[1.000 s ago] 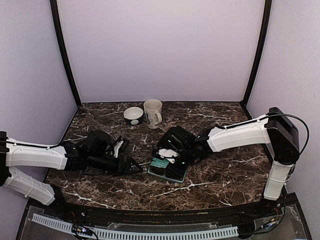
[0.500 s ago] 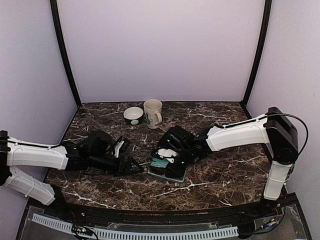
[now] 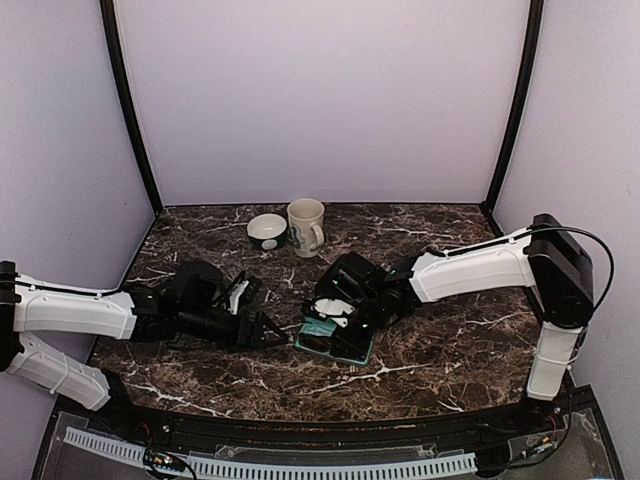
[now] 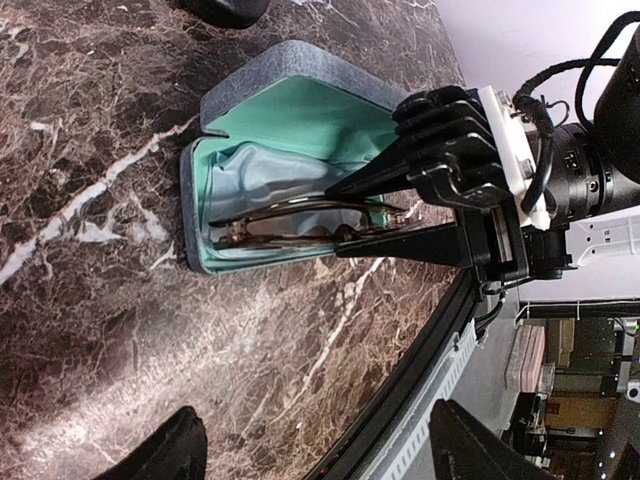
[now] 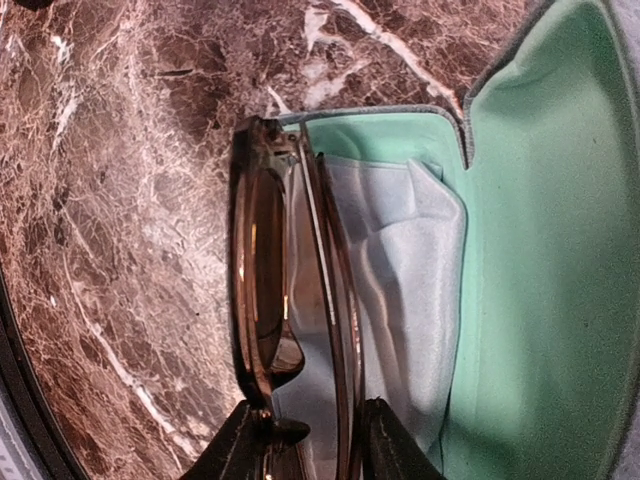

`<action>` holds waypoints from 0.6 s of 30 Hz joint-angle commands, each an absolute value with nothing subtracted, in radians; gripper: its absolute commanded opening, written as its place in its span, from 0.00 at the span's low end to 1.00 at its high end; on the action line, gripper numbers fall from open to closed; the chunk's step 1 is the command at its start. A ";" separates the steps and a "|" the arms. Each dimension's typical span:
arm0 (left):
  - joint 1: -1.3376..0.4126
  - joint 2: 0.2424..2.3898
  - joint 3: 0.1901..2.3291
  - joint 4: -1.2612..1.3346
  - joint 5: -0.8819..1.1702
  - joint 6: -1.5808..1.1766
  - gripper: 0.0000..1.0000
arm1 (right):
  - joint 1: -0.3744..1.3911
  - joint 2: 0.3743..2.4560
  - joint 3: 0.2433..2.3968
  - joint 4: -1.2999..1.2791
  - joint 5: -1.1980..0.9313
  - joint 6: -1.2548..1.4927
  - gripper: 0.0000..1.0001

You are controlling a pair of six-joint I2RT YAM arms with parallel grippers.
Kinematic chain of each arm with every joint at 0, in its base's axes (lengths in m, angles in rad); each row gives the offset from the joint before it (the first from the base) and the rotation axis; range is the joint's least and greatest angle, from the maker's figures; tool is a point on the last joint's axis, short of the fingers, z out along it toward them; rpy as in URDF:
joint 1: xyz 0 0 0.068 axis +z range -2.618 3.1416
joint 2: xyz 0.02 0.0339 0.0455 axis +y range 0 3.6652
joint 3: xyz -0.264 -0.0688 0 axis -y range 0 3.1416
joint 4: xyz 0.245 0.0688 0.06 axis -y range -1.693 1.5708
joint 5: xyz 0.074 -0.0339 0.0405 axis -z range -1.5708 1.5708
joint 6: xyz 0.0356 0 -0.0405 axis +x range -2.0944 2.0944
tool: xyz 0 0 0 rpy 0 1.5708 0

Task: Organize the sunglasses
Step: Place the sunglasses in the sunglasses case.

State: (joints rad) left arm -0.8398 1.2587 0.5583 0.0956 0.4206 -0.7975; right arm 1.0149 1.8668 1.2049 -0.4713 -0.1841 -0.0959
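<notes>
The brownish sunglasses [image 5: 262, 260] are folded and lie at the near edge of the open grey-blue case [image 5: 540, 250], on its pale blue cloth [image 5: 400, 280]. My right gripper [image 5: 310, 450] is part open around them, one finger on each side of the frame. In the left wrist view the sunglasses [image 4: 290, 222] sit inside the teal-lined case [image 4: 290, 110], between the right gripper's fingers [image 4: 440, 150]. My left gripper [image 4: 325, 450] is open and empty, just left of the case [image 3: 345, 345] in the top view. The black pair is not visible.
A cream mug [image 3: 305, 226] and a dark bowl [image 3: 267, 231] stand at the back of the marble table. The table's black front edge [image 4: 420, 350] runs close beside the case. A dark object [image 4: 225, 8] lies beyond the case's far side.
</notes>
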 commanded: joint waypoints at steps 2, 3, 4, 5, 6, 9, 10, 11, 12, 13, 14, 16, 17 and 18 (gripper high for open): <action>-0.841 1.256 0.561 0.113 0.431 -0.798 0.79 | 1.006 1.873 1.206 -0.451 -0.184 -0.092 0.40; -0.841 1.256 0.559 0.115 0.432 -0.799 0.78 | 1.006 1.872 1.206 -0.452 -0.178 -0.091 0.41; -0.841 1.256 0.559 0.116 0.433 -0.800 0.79 | 1.006 1.870 1.207 -0.453 -0.174 -0.091 0.43; -0.841 1.256 0.558 0.116 0.433 -0.802 0.79 | 1.006 1.868 1.208 -0.454 -0.173 -0.093 0.44; -0.841 1.256 0.557 0.118 0.434 -0.802 0.79 | 1.006 1.867 1.209 -0.454 -0.170 -0.094 0.45; -0.841 1.256 0.558 0.118 0.434 -0.804 0.78 | 1.006 1.863 1.213 -0.457 -0.159 -0.092 0.46; -0.841 1.256 0.558 0.119 0.434 -0.805 0.78 | 1.006 1.862 1.215 -0.458 -0.155 -0.091 0.46; -0.841 1.256 0.558 0.120 0.435 -0.805 0.78 | 1.006 1.858 1.216 -0.459 -0.151 -0.089 0.46; -0.841 1.256 0.558 0.121 0.436 -0.805 0.78 | 1.006 1.855 1.216 -0.459 -0.150 -0.088 0.46; -0.841 1.256 0.557 0.121 0.437 -0.805 0.78 | 1.006 1.850 1.217 -0.458 -0.150 -0.087 0.46; -0.841 1.256 0.556 0.122 0.438 -0.807 0.78 | 1.006 1.843 1.216 -0.456 -0.148 -0.083 0.46; -0.841 1.258 0.554 0.126 0.438 -0.808 0.78 | 1.007 1.835 1.215 -0.455 -0.144 -0.077 0.46; -0.841 1.259 0.554 0.129 0.439 -0.810 0.78 | 1.008 1.831 1.214 -0.455 -0.143 -0.076 0.46; -0.841 1.259 0.554 0.131 0.440 -0.811 0.78 | 1.009 1.826 1.213 -0.454 -0.141 -0.073 0.46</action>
State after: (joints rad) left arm -0.8398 1.2587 0.5583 0.1047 0.4290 -0.8051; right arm 1.0149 1.8660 1.2049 -0.4698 -0.1593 -0.0910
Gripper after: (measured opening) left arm 0.783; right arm 0.460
